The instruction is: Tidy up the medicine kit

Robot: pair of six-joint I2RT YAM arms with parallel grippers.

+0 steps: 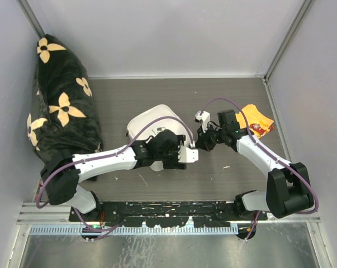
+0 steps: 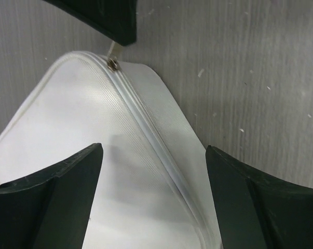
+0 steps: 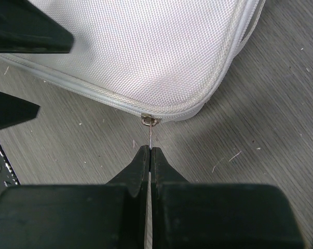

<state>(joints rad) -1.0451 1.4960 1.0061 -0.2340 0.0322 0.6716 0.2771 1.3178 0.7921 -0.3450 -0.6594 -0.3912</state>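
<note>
Left gripper [image 2: 153,155]: is hovering just above the medicine kit [image 1: 154,120], jaws standing wide apart and gripping nothing; judged, it is moving in to grip and steady the case while the zip is being worked.
Medicine kit: is lying flat near the middle of the table [image 1: 157,92], partly under the left arm; a white woven case with a zip running along its rounded edge; how far the zip is done up, the views are not showing.
Right gripper [image 3: 149,150]: is pinching the thin tab of the zip pull [image 3: 148,120], jaws closed tight on it; the tab is stretching straight from slider to fingertips, a hold seemingly meant for dragging the slider along its track.
Edges: the slider is sitting just beside a rounded corner of the kit; a pull is likely needing to follow that curve, or the tab is risking slipping free.
Open room: bare table is lying around the slider on the right arm's side; the two grippers are working close together, so space between them is looking tight.
Orange packet [image 1: 255,120]: is lying beyond the right arm, near the right wall, apart from the kit.
Flowered cushion [image 1: 59,106]: is leaning along the left wall, apart from the kit.
Back wall [image 1: 174,33]: a bare strip of table is separating it from the kit.
</note>
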